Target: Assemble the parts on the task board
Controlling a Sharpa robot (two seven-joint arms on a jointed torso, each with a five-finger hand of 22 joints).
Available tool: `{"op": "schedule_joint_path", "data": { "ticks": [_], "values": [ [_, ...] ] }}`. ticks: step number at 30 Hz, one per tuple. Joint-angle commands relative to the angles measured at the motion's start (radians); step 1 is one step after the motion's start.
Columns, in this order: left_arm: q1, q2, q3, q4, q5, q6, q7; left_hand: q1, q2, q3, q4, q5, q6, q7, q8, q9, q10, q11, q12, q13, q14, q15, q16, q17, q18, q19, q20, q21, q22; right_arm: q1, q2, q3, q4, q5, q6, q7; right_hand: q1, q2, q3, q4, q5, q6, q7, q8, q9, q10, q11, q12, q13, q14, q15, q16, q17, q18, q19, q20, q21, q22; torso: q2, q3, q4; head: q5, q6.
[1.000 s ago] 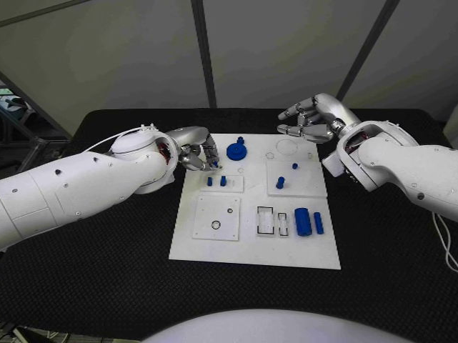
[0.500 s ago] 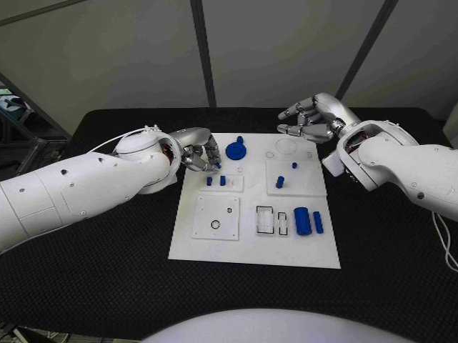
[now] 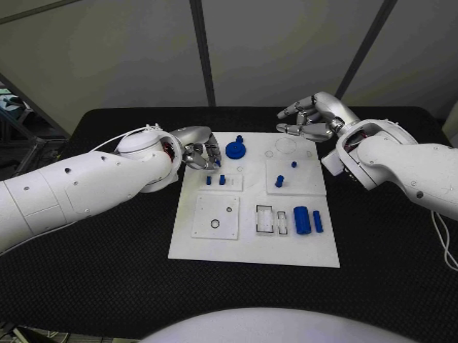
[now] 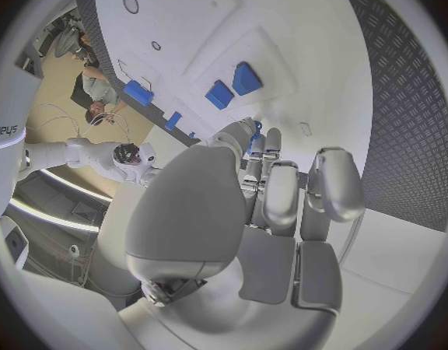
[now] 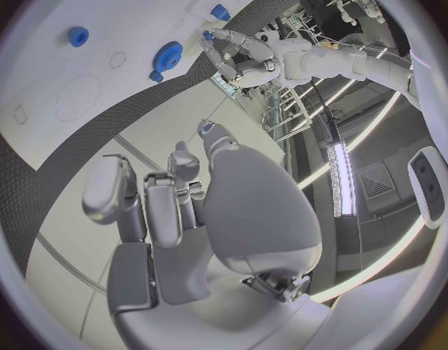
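The white task board [image 3: 254, 246] lies mid-table. On it are a blue gear [image 3: 236, 150], two short blue pegs [image 3: 215, 180] in a small plate, another peg [image 3: 279, 182], and two blue cylinders [image 3: 308, 220] at the near right. My left hand [image 3: 198, 156] hovers over the board's far left corner beside the gear, with its fingers drawn together. A small blue part [image 4: 255, 125] shows at its fingertips [image 4: 239, 132], seemingly pinched. My right hand [image 3: 311, 118] hangs above the board's far right edge with fingers curved apart and nothing in them.
Black table [image 3: 105, 271] surrounds the board with free room on every side. Empty recesses sit in the board: a round outline [image 3: 287, 146] at the far right, a square plate with holes [image 3: 217, 216], and rectangular slots [image 3: 271, 220]. The right wrist view shows the gear [image 5: 168, 53] and my left hand [image 5: 234, 54].
My left hand has edged slightly toward the board. The right hand and the parts on the board stay where they were.
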Motion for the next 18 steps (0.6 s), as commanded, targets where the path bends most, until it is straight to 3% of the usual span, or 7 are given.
{"op": "schedule_joint_path", "data": {
  "ticks": [1,18],
  "values": [
    [0.001,0.005,0.001,-0.004,0.003,-0.008,-0.004,-0.004,-0.004,0.007,-0.002,-0.005,0.006,-0.001,-0.003,0.0,0.007,-0.001,-0.007,-0.001,0.005,-0.001,0.005,0.001,0.007,0.005,0.0,0.004,0.001,0.002,0.001,0.001,0.001,-0.002,0.004,0.005,-0.005,0.003,0.002,0.006,0.004,-0.007,0.001,0.006,-0.001,0.006,-0.002,0.001,0.0,0.06,-0.008,-0.005,0.067,0.01,0.002,-0.006,-0.004,0.001,0.0,-0.0001,0.0002,0.0,0.0],
    [0.001,0.01,0.001,-0.008,0.003,0.015,-0.012,-0.003,-0.003,0.01,-0.005,-0.005,0.012,-0.002,-0.004,0.001,0.013,-0.002,-0.008,0.0,0.004,-0.002,0.004,-0.002,0.007,0.005,0.0,0.004,0.002,0.002,0.001,0.001,0.001,-0.002,0.005,0.004,-0.005,0.003,0.002,0.006,0.004,-0.007,0.001,0.006,-0.001,0.006,-0.002,0.001,0.0,0.06,-0.008,-0.005,0.067,0.01,0.002,-0.006,-0.004,0.001,-0.001,-0.0008,0.0015,-0.004,-0.005]
  ]
}}
